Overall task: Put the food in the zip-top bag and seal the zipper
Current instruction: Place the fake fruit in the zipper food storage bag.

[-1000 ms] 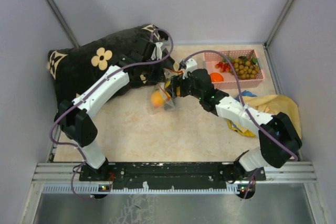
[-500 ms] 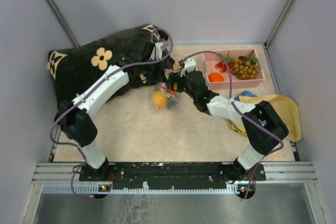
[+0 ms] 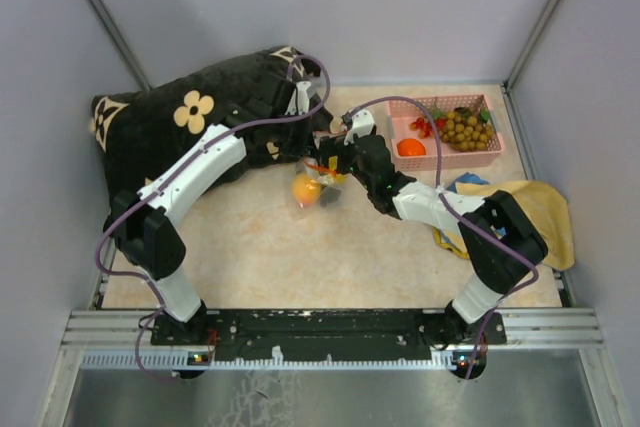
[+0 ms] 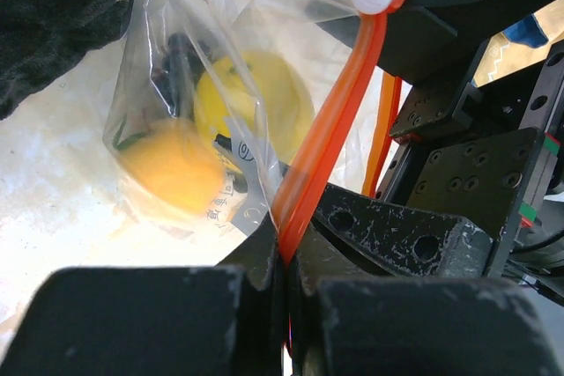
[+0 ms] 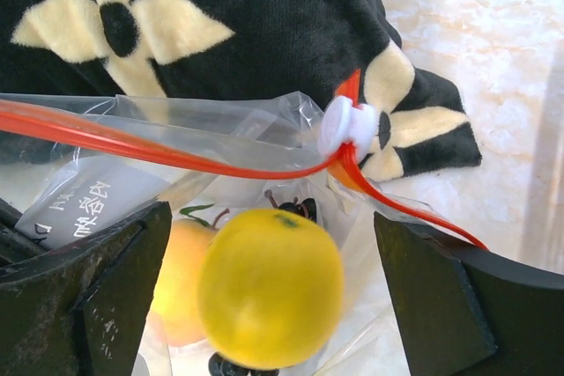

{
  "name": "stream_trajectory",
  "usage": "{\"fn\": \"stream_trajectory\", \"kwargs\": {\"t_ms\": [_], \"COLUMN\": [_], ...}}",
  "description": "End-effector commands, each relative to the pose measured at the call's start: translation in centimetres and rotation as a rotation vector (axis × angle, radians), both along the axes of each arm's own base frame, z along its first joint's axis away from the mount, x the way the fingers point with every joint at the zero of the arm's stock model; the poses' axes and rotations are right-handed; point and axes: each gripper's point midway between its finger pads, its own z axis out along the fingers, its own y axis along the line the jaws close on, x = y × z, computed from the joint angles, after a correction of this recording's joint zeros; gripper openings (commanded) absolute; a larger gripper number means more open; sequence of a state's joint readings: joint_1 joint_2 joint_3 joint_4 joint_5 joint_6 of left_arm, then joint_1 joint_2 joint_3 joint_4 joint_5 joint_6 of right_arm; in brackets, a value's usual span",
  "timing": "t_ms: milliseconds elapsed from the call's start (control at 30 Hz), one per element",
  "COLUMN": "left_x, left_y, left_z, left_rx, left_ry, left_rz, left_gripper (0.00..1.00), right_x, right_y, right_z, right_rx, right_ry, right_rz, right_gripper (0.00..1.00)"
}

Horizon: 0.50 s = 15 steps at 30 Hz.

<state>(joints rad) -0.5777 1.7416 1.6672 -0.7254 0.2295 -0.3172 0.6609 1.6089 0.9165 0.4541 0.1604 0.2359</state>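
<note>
The clear zip-top bag (image 3: 318,197) hangs at the table's middle. My left gripper (image 4: 286,248) is shut on its orange-red zipper (image 4: 330,121) and holds the mouth up; it also shows in the top view (image 3: 305,152). An orange fruit (image 4: 167,169) and a yellow fruit (image 4: 256,103) lie inside the bag. My right gripper (image 5: 269,226) is open above the open mouth. The yellow fruit (image 5: 269,288) shows between its fingers, touching neither. The white slider (image 5: 345,125) sits at the strip's end. Tan-brown balls (image 3: 468,129) and a red-orange fruit (image 3: 411,147) lie in the basket.
The pink basket (image 3: 445,159) stands at the back right. A black cushion with cream flowers (image 3: 180,122) fills the back left, close behind the bag. A yellow-and-blue cloth (image 3: 520,202) lies at the right edge. Walls close in on three sides.
My right gripper has moved up and left over the bag's mouth, its elbow drawing in. The bag has shifted slightly. The left arm has held still.
</note>
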Motion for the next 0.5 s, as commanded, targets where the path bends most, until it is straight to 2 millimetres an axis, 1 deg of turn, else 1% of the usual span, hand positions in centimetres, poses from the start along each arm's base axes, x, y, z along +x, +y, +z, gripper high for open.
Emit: {"fn": "stream_trajectory", "kwargs": {"t_ms": [0, 133, 200, 233, 333, 467], "left_x": [-0.1, 0.0, 0.0, 0.1, 0.1, 0.1], "left_y": [0.1, 0.3, 0.4, 0.4, 0.5, 0.4], "left_z": [-0.5, -0.4, -0.4, -0.4, -0.5, -0.5], "left_rx": [0.008, 0.015, 0.018, 0.019, 0.019, 0.017], "left_ry": [0.013, 0.009, 0.007, 0.007, 0.010, 0.012], "left_rz": [-0.003, 0.005, 0.010, 0.012, 0.019, 0.018], "left_gripper": [0.00, 0.00, 0.00, 0.00, 0.00, 0.00], "right_x": [0.8, 0.8, 0.6, 0.4, -0.7, -2.6], "right_y": [0.0, 0.1, 0.3, 0.4, 0.5, -0.1], "right_z": [4.5, 4.8, 5.4, 6.1, 7.4, 8.0], "right_rx": [0.056, 0.051, 0.050, 0.050, 0.028, -0.032], "right_ry": [-0.089, -0.081, -0.077, -0.079, -0.065, -0.015], "right_rz": [-0.038, -0.030, -0.016, -0.003, 0.050, 0.101], "right_gripper": [0.99, 0.99, 0.99, 0.99, 0.99, 0.99]}}
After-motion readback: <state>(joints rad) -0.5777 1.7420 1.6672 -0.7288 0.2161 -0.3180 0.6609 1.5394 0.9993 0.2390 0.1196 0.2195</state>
